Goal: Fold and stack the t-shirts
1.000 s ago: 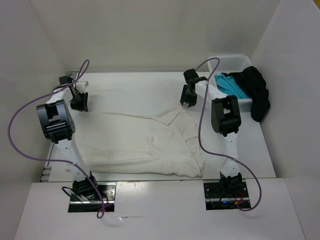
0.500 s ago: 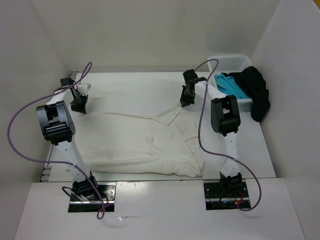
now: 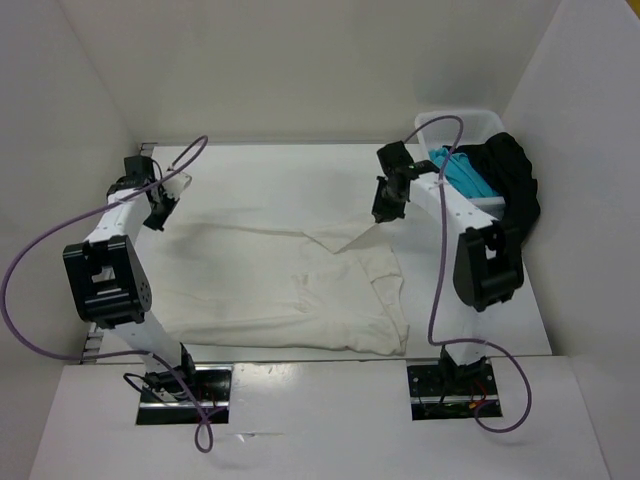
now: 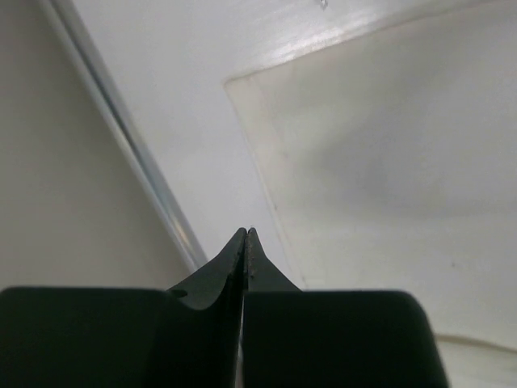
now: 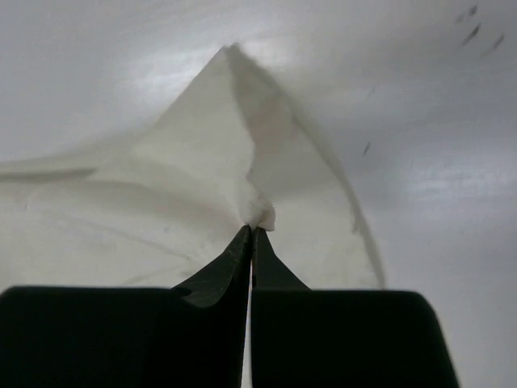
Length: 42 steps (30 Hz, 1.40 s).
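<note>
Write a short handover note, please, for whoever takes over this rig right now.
Left gripper: shut above the far left edge of the cream shirt; holding nothing.
Right gripper: shut on that shirt's far right part, pulled up into a peak.
Turquoise shirt in the basket, black shirt draped over its rim.
Done: cream shirt spread out.
Left: fold all three, stack them.

cream t-shirt [image 3: 290,290]: spread flat, one corner raised | black t-shirt [image 3: 515,185], turquoise t-shirt [image 3: 462,172]: bunched in basket [image 3: 465,120]
</note>
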Each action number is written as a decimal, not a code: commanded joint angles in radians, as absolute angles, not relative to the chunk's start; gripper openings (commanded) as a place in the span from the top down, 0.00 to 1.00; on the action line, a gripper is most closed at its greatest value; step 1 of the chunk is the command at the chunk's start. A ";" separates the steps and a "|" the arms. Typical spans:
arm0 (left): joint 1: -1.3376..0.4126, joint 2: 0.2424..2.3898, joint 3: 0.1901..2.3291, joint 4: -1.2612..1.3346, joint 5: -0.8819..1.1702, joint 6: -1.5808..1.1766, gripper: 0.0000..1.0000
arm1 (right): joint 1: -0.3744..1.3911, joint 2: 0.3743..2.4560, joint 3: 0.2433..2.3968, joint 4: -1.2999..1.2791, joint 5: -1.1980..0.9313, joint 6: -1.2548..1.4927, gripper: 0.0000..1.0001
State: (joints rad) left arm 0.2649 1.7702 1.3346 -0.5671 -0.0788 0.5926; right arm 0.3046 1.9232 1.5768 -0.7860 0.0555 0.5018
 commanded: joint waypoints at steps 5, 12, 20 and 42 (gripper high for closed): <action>0.259 1.582 1.192 -0.604 -0.175 0.730 1.00 | 0.379 1.568 1.243 -0.838 -0.086 0.620 1.00; 0.259 1.465 1.028 -0.543 -0.215 0.795 1.00 | 0.390 1.378 1.072 -0.812 -0.162 0.661 1.00; 0.325 1.840 1.391 -0.607 0.158 0.483 0.22 | 0.452 1.528 1.164 -0.697 -0.180 0.670 1.00; 0.337 2.082 1.528 -0.442 0.203 0.109 0.13 | 0.502 1.601 1.193 -0.687 -0.160 0.690 1.00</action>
